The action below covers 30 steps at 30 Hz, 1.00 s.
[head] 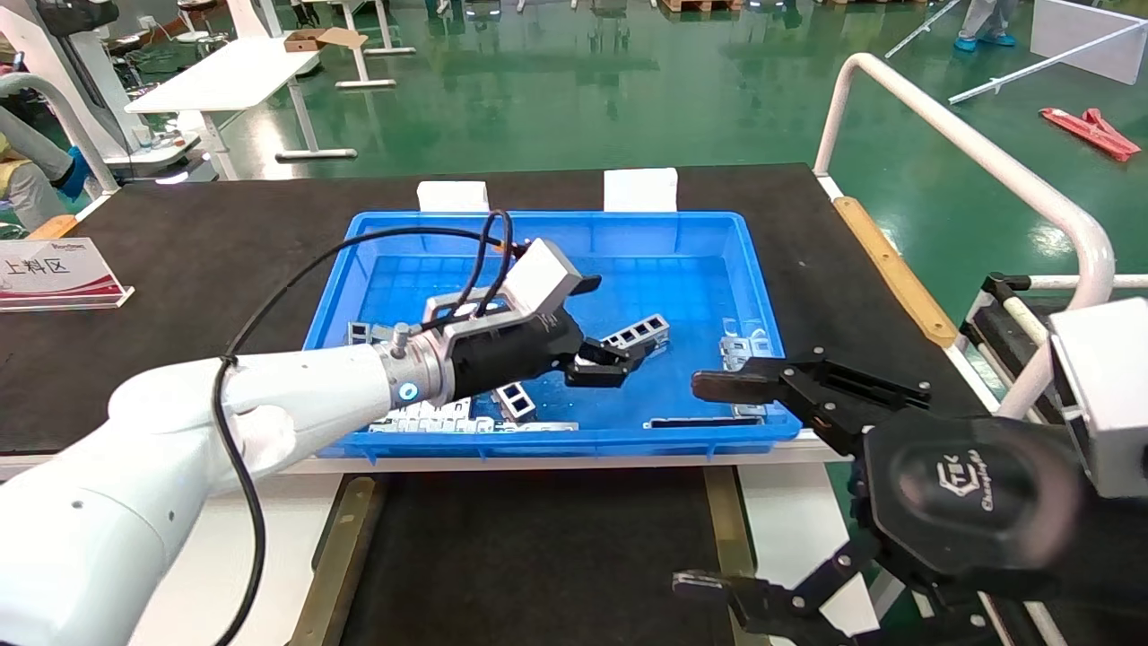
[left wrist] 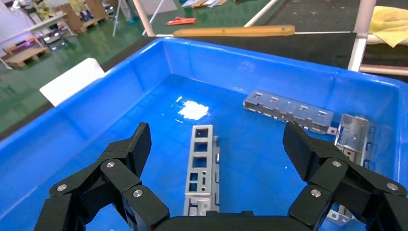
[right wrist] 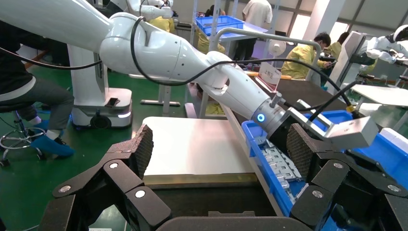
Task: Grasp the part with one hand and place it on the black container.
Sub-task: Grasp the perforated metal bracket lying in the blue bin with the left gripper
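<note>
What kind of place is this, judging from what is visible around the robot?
Probably a factory or robot test hall. The floor is glossy green, workers in yellow sit at benches in the right wrist view, and the left gripper hangs open over a blue bin of stamped metal parts.

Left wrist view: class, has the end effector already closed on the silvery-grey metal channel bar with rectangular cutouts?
No: the left end effector is open, its fingers apart on either side of the bar lying in the blue plastic bin.

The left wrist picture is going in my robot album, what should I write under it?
The left claw, open, hovers over a ladder-like metal part lying in the blue bin.
</note>
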Each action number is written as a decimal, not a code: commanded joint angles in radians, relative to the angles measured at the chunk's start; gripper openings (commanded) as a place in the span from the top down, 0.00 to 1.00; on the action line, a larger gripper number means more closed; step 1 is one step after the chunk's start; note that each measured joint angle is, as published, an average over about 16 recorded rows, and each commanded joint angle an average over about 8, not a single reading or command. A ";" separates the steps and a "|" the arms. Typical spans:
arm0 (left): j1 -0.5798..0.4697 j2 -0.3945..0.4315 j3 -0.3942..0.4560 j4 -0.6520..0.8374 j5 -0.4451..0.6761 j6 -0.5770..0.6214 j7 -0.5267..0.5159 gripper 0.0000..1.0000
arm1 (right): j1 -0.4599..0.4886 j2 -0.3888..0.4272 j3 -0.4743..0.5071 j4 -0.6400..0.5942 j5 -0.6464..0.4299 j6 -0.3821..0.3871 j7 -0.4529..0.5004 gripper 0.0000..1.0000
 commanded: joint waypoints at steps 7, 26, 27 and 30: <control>0.025 0.001 0.115 -0.053 -0.046 -0.086 -0.050 0.00 | 0.000 0.000 0.000 0.000 0.000 0.000 0.000 0.00; 0.032 -0.005 0.308 -0.072 -0.161 -0.226 -0.092 0.99 | 0.000 0.000 0.000 0.000 0.000 0.000 0.000 1.00; 0.033 -0.005 0.314 -0.072 -0.168 -0.230 -0.092 1.00 | 0.000 0.000 0.000 0.000 0.000 0.000 0.000 1.00; 0.036 -0.005 0.330 -0.071 -0.191 -0.240 -0.089 1.00 | 0.000 0.000 0.000 0.000 0.000 0.000 0.000 1.00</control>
